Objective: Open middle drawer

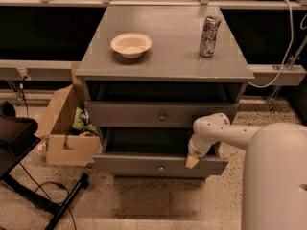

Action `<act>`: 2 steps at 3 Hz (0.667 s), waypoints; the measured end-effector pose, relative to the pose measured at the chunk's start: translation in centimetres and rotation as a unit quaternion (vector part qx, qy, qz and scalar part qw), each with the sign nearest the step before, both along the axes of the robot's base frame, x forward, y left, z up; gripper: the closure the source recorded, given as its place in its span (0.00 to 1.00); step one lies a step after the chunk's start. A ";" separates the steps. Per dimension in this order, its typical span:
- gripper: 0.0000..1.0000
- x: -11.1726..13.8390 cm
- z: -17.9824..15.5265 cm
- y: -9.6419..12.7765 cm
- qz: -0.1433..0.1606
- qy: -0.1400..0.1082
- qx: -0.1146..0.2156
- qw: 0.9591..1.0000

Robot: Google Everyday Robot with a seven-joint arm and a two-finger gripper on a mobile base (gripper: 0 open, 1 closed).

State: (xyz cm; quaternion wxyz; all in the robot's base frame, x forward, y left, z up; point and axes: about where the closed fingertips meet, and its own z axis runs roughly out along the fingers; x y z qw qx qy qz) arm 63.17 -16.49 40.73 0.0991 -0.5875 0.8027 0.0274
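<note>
open floor [158, 202] ahead of the middle drawer [139, 165], pulled out below the top drawer [124, 114]; cardboard box [72, 150] close by its left corner. jaws at its front rim, right of the knob [160, 167]; spread: cannot tell.
</note>
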 end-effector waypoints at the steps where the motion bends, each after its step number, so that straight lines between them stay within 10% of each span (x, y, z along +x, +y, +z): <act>1: 0.90 -0.1 -0.2 0.1 0.001 0.002 0.000 1.000; 2: 0.65 -0.2 -0.4 0.1 0.001 0.003 0.000 1.000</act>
